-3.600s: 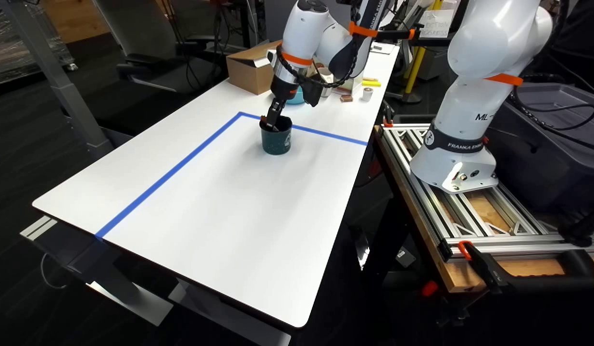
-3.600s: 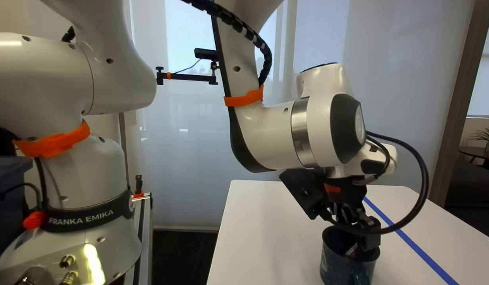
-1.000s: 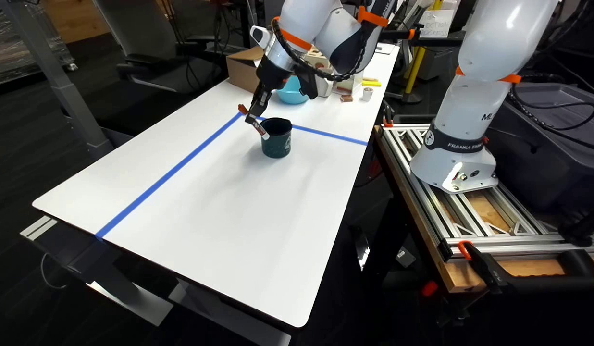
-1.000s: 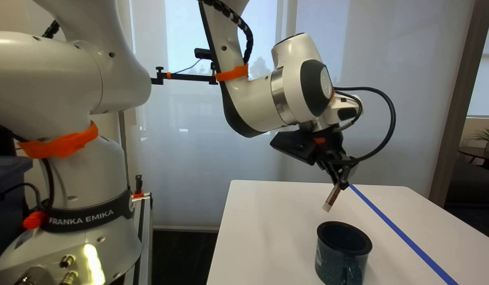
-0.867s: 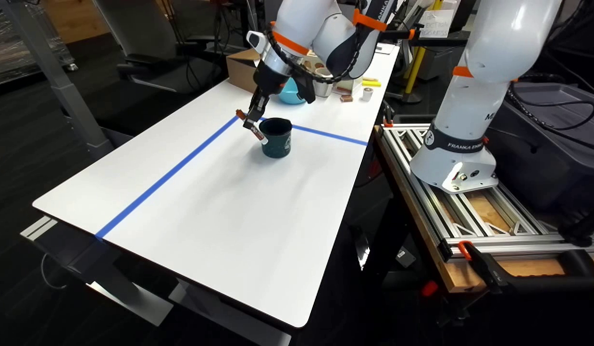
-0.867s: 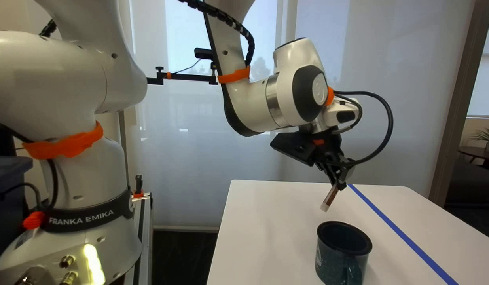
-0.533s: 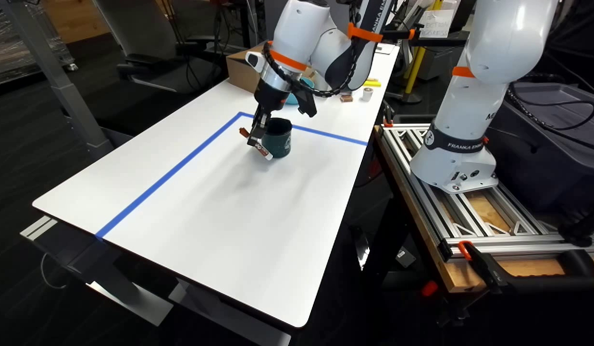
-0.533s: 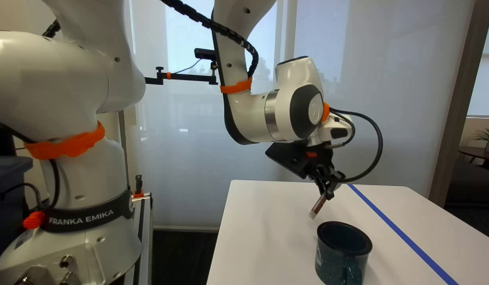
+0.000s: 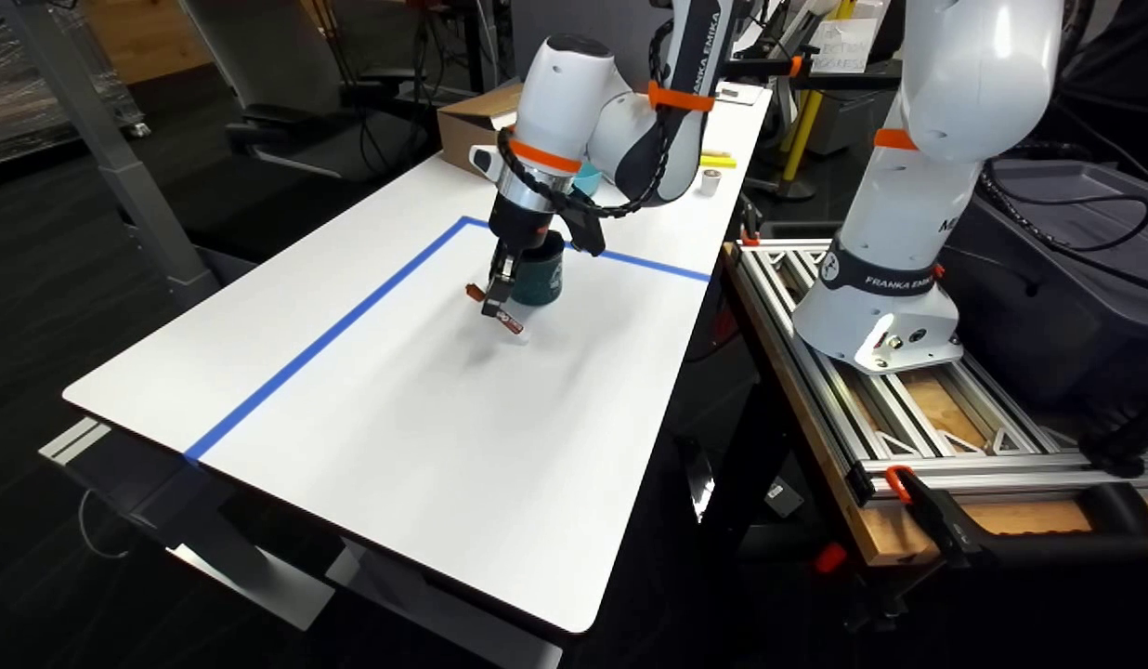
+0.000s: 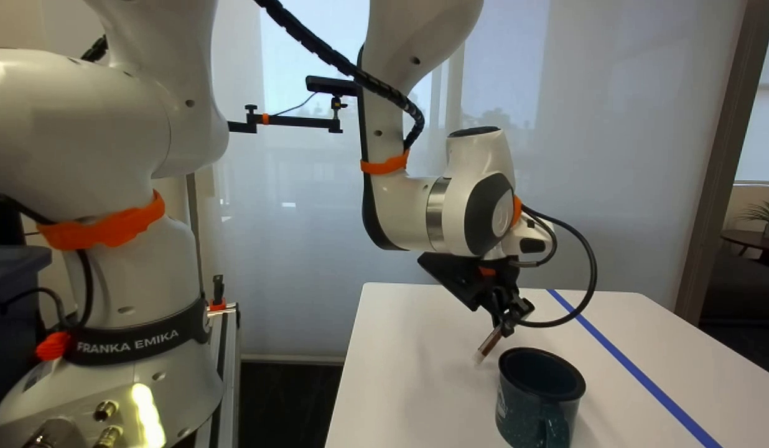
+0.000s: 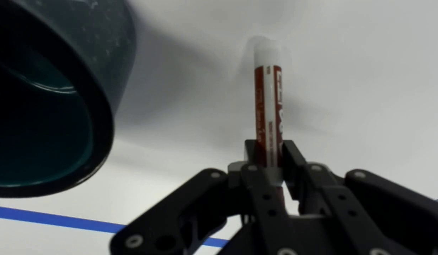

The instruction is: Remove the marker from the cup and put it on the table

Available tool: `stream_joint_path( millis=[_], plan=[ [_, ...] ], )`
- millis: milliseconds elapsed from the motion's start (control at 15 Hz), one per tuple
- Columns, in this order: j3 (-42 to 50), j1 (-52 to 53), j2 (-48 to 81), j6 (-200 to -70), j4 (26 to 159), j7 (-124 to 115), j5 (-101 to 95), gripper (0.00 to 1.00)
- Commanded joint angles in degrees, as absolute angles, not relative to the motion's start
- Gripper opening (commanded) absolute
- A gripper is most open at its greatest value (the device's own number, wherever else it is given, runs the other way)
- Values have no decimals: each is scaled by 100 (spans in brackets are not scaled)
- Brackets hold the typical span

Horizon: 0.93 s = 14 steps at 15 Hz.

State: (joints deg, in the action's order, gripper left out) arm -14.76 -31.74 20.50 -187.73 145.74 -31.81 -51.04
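My gripper (image 11: 270, 152) is shut on the marker (image 11: 269, 102), a red-brown pen with a white band and a white end, pinched between both fingertips. The marker slants, its white end pointing down close to the white table (image 9: 397, 446); whether it touches, I cannot tell. The dark teal cup (image 10: 540, 414) stands upright beside the gripper, with its handle visible in an exterior view. In the wrist view the cup (image 11: 109, 46) fills the left side, apart from the marker, and the visible part of its inside looks bare.
A blue tape line (image 9: 323, 344) runs along the table. Behind the arm are a light-blue bowl (image 9: 587, 178), a cardboard box (image 9: 464, 139), a small white pod (image 9: 710, 182) and a yellow item (image 9: 718, 161). The robot's base (image 9: 880, 307) stands past the table's side edge.
Over three seconds ago the gripper reached into the cup; now the marker is outside it. During the last second gripper and marker have come down beside the cup, which stays put.
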Motion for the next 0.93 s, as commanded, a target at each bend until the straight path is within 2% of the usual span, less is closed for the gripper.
stream_joint_path(
  millis=[0, 67, 133, 267, 333, 733, 867],
  plan=[
    [-1474, -3140, 2302, -18749, 14350, -3161, -5082, 5],
    [-1471, -3135, 2352, -18733, 14313, -3160, -5084, 5],
    [-1437, -3105, 2375, -18725, 14272, -3167, -5082, 9],
    [-1396, -3071, 2401, -18708, 14219, -3171, -5087, 46],
    [-1362, -3037, 2384, -18690, 14216, -3183, -5087, 51],
    [-1293, -2830, 2031, -18578, 14425, -3335, -5036, 97],
    [-1332, -2767, 1798, -18453, 14551, -3483, -4978, 100]
  ],
)
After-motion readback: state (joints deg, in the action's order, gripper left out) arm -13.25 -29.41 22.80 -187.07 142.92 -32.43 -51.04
